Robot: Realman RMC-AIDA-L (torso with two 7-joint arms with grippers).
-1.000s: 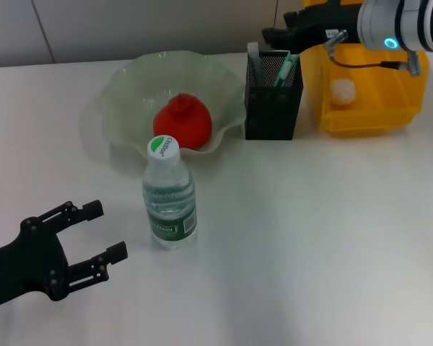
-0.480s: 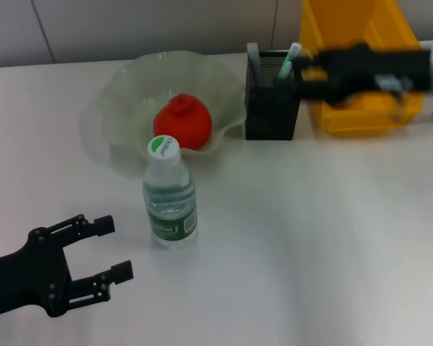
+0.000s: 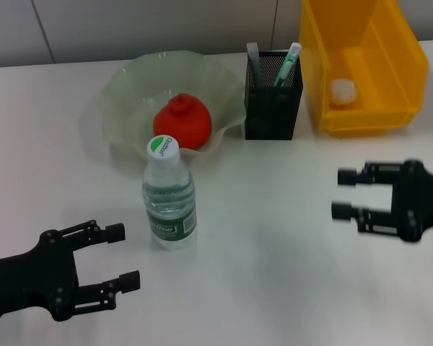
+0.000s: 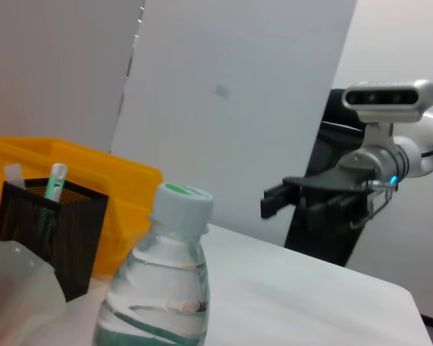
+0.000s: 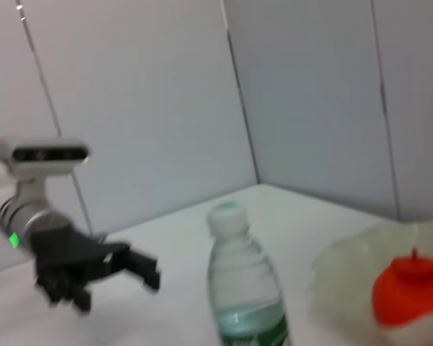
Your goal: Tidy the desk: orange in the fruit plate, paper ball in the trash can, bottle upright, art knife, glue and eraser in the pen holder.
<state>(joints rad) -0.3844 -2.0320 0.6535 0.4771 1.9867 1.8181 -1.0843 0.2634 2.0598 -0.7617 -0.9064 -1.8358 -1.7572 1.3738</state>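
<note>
1. Sitting in the fruit plate (image 3: 123,94), the orange (image 3: 182,122) is done.
2. Paper ball (image 3: 343,91) lies in the trash can (image 3: 408,68).
3. Bottle (image 3: 169,194) stands upright.
4. Pen holder (image 3: 273,108) holds items; eraser unseen.
5. Left hand (image 3: 108,259) and right hand (image 3: 346,194) hover apart, empty.

Up close I see the bottle (image 4: 161,285) standing upright on the counter (image 4: 296,288). Behind it sits the pen holder (image 4: 49,231) against the trash can (image 4: 101,187) — and farther off the right tool (image 4: 274,200) hovers, fingers spread.
</note>
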